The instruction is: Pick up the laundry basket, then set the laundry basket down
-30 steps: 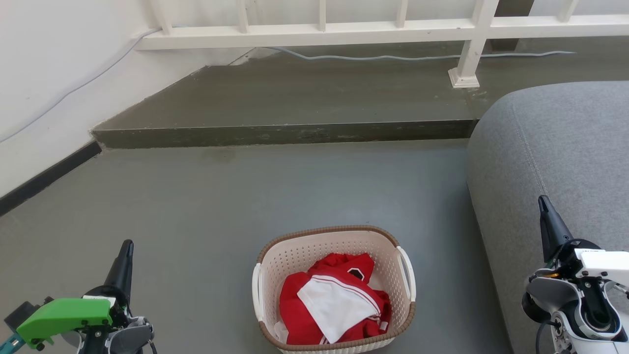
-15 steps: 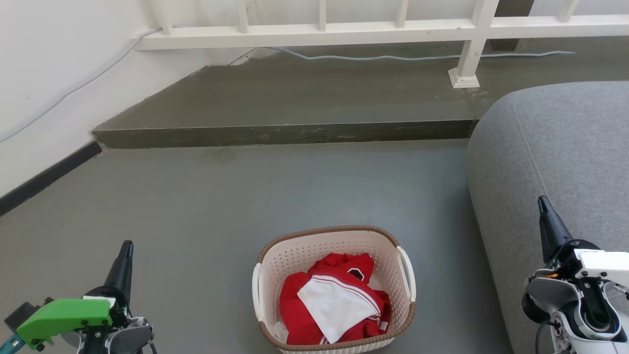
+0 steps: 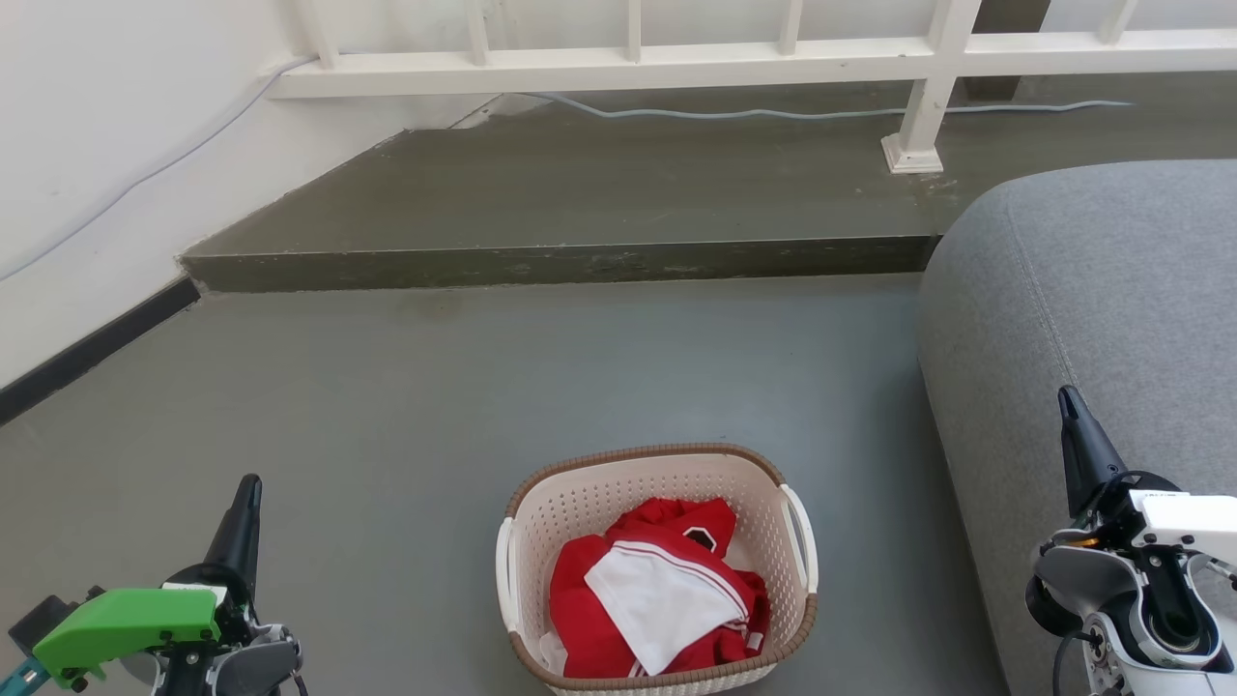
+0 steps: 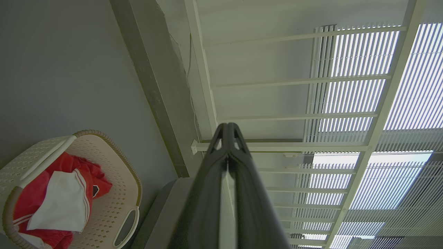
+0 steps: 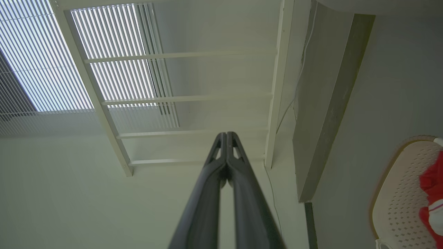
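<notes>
My left gripper [image 3: 248, 486] and my right gripper [image 3: 1067, 398] each have their two long fingers pressed together at the tips, with nothing held between them. The laundry basket [image 3: 618, 488] stands upright on the grey floor [image 3: 435, 406] between them: off to the right of my left gripper and to the left of my right one, well apart from both. Red and white clothes [image 3: 657, 590] lie heaped inside it. Its left handle [image 3: 503, 570] faces my left gripper and its right handle [image 3: 801, 536] faces my right. A grey sofa [image 3: 1092, 290] sits just beside my right gripper, on its outer side.

As for the step in hand, I judge that a basket at rest on the floor with both my grippers free of it fits two stages: one ahead of the lift, or one after the basket has been put down again. I cannot settle which, so I name no move. Either way, any travel of my right arm has the sofa close by to mind
</notes>
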Controlling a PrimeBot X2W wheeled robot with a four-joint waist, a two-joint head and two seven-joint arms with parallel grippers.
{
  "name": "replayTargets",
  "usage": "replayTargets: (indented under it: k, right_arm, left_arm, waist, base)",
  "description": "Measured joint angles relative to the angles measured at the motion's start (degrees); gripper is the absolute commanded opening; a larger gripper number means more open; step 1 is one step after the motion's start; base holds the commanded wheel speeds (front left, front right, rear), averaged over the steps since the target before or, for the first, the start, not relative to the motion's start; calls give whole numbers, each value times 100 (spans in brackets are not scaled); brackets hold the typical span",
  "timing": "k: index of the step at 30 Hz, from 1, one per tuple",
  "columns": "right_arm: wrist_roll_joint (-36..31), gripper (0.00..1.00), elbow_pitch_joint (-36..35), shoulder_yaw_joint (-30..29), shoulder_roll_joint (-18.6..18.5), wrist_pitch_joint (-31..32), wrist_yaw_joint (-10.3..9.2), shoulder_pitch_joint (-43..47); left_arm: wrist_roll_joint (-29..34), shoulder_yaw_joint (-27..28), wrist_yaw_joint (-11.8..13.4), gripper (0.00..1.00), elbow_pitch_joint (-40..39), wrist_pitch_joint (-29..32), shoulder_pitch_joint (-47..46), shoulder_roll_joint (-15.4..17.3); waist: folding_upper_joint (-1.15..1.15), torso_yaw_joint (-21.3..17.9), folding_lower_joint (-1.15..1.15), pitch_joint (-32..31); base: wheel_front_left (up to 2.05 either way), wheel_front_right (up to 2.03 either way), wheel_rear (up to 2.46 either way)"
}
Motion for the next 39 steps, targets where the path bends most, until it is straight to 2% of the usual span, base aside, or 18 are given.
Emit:
replayTargets:
  k: [39]
  right_arm:
    - [0,0,27,-23,10,40,1,-3]
  left_arm:
    - [1,35,-45,0,76,48,-9,-8]
  waist:
    - [0,0,0,-2]
  base:
    - [0,0,0]
